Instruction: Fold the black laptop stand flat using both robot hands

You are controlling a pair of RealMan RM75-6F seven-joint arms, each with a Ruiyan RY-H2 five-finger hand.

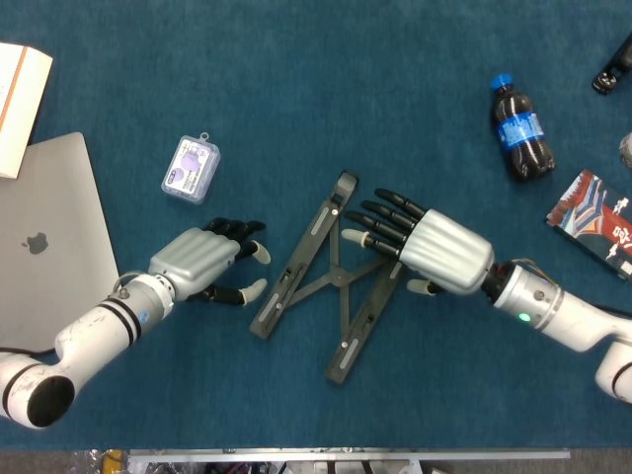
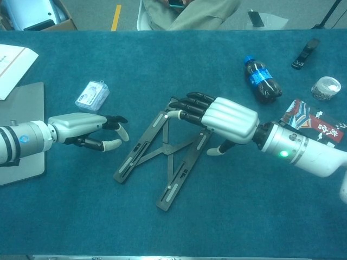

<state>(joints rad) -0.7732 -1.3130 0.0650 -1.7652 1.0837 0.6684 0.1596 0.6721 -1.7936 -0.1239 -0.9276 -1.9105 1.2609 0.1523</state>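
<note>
The black laptop stand (image 1: 334,280) (image 2: 165,149) lies spread in an X on the blue table, two long bars joined by crossed links. My left hand (image 1: 200,262) (image 2: 81,127) hovers just left of the left bar, fingers apart and empty; its fingertips are a short gap from the bar. My right hand (image 1: 427,249) (image 2: 221,119) reaches in from the right, palm down. Its spread fingers lie over the upper end of the right bar and point toward the left bar's top. It grips nothing; contact with the stand cannot be told.
A silver laptop (image 1: 39,247) (image 2: 24,141) lies at the left edge with a white box (image 1: 20,79) behind it. A small clear case (image 1: 190,168) (image 2: 92,95) sits behind my left hand. A cola bottle (image 1: 520,130) (image 2: 261,80), a red packet (image 1: 597,212) and a small clear tub are far right.
</note>
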